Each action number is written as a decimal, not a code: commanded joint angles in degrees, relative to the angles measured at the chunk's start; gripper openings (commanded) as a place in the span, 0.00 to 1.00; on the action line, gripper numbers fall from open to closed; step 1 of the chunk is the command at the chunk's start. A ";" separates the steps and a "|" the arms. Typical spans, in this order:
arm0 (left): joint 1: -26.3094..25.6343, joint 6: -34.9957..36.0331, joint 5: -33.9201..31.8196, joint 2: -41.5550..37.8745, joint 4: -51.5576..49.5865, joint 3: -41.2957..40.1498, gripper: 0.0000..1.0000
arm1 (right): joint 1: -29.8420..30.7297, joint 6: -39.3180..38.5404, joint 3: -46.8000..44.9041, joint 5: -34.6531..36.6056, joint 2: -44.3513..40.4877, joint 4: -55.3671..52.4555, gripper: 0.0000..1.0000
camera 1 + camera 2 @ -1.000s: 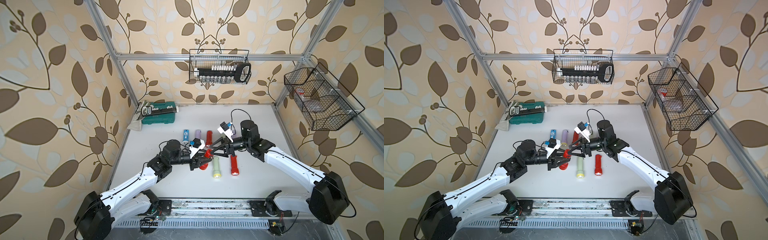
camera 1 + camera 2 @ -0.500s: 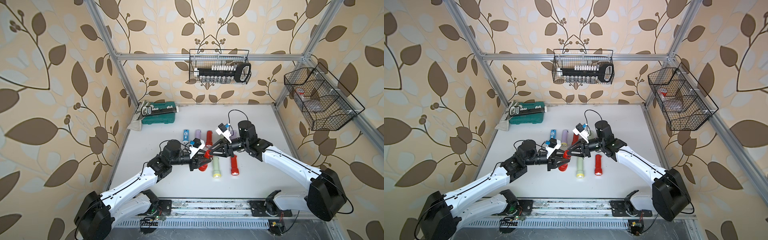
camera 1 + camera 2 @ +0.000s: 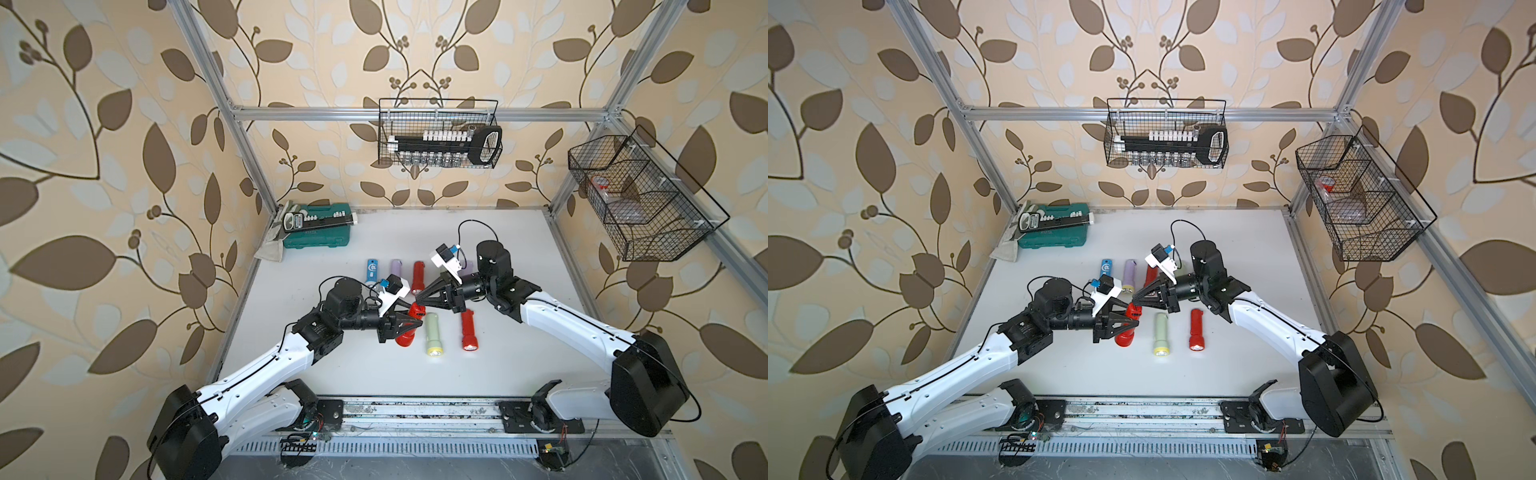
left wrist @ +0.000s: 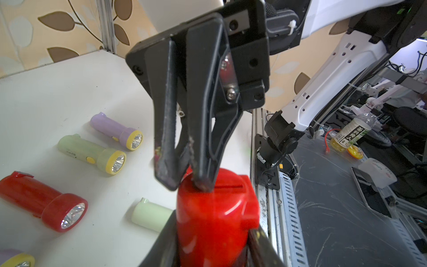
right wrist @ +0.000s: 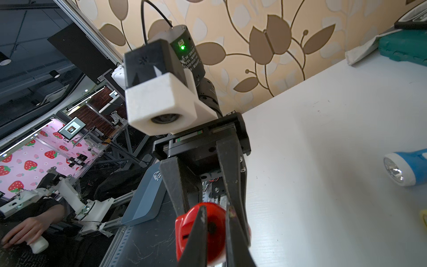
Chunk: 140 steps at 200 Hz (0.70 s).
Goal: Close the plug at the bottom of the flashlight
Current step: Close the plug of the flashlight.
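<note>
The red flashlight [image 3: 406, 334] [image 3: 1124, 334] is held off the white table by my left gripper [image 3: 409, 322] [image 4: 215, 240], which is shut on its body. Its bottom end [image 4: 217, 187] [image 5: 208, 231] faces my right gripper [image 3: 417, 302] [image 3: 1134, 300] [image 5: 216, 210]. That gripper is shut, and its fingertips [image 4: 203, 182] touch this end cap. A slot and a dark hole show on the cap. I cannot make out the plug; the fingertips cover part of the cap.
A pale green flashlight [image 3: 432, 336] and a red one [image 3: 467, 330] lie just right of the held one. Blue [image 3: 372, 270], purple [image 3: 397, 270] and red [image 3: 417, 276] ones lie behind. A green tool case [image 3: 318, 232] sits at the back left.
My right gripper's jaws have closed from half open to shut and moved in against the flashlight's bottom end. The left arm has held still with the flashlight.
</note>
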 commanded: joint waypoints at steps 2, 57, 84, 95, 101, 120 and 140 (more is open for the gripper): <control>-0.78 -0.17 4.23 -4.25 14.62 7.14 0.00 | 0.83 -0.30 -2.51 2.30 2.03 -3.95 0.05; -0.79 -1.30 4.41 -4.45 14.84 6.63 0.00 | 0.67 -1.74 -1.48 3.31 1.83 -5.89 0.00; -0.85 -1.22 3.69 -3.24 10.97 7.02 0.00 | -0.07 -4.14 1.05 4.63 1.33 -10.15 0.01; -0.78 -0.75 2.71 -2.36 7.46 7.47 0.00 | -0.76 -5.48 2.46 5.82 0.96 -12.44 0.02; -0.81 -0.70 1.70 -1.72 5.31 7.82 0.00 | -1.19 -6.08 3.28 6.75 0.79 -13.61 0.03; -0.80 -1.46 -2.46 0.24 0.01 7.89 0.00 | -2.84 -6.93 5.10 11.20 0.11 -16.39 0.04; -0.82 -4.62 -9.23 2.20 -3.75 7.33 0.00 | -3.84 -7.58 6.47 18.95 -0.46 -19.52 0.06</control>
